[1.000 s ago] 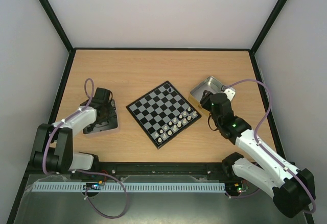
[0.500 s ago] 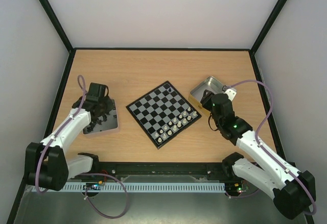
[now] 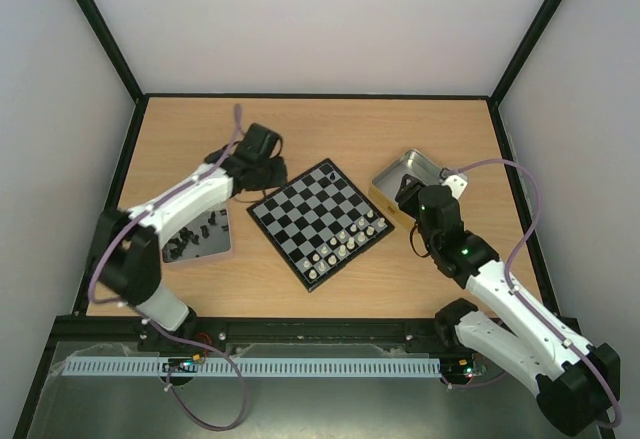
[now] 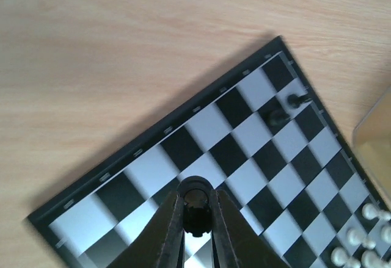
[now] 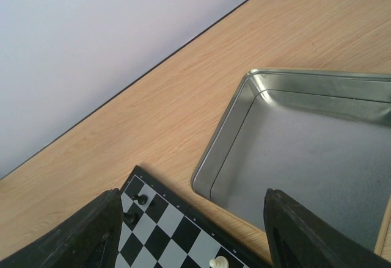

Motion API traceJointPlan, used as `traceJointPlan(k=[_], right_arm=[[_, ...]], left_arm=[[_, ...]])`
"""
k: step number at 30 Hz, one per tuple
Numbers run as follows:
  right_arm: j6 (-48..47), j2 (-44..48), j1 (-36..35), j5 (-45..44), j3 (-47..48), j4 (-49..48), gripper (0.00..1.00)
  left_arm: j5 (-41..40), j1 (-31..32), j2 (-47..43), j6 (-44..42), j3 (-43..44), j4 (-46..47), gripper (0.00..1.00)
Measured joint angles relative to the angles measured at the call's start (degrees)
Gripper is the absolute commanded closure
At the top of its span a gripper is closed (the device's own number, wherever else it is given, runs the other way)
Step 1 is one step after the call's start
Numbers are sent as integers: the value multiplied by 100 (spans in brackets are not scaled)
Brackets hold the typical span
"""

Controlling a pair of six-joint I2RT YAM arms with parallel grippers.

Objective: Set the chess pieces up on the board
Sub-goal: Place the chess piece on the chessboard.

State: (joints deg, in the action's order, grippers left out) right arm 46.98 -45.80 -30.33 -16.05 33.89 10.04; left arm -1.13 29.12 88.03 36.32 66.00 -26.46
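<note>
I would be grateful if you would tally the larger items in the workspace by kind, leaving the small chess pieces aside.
Chessboard: 1
Metal tins: 2
Robot arms: 2
Total: 5

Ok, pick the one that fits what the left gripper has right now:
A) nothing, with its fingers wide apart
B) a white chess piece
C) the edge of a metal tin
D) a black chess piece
D: in the left wrist view the left gripper is shut on a small black chess piece, over the board.
</note>
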Motion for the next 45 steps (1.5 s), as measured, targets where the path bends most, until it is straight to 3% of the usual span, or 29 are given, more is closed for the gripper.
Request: traceJointPlan(k=[8, 18, 28, 45], right_arm=[[28, 114, 0, 0, -11, 26, 38], [52, 133, 0, 26, -44, 125, 38], [70, 120, 0, 66, -63, 125, 38], [87, 57, 0, 72, -63, 125, 38]], left_arm=[[-275, 487, 1862, -315, 1773, -92, 87], [-249, 560, 3195, -575, 2743, 61, 87], [-166, 667, 3713, -831, 3261, 256, 87], [-138, 697, 4081, -984, 3397, 299, 83]])
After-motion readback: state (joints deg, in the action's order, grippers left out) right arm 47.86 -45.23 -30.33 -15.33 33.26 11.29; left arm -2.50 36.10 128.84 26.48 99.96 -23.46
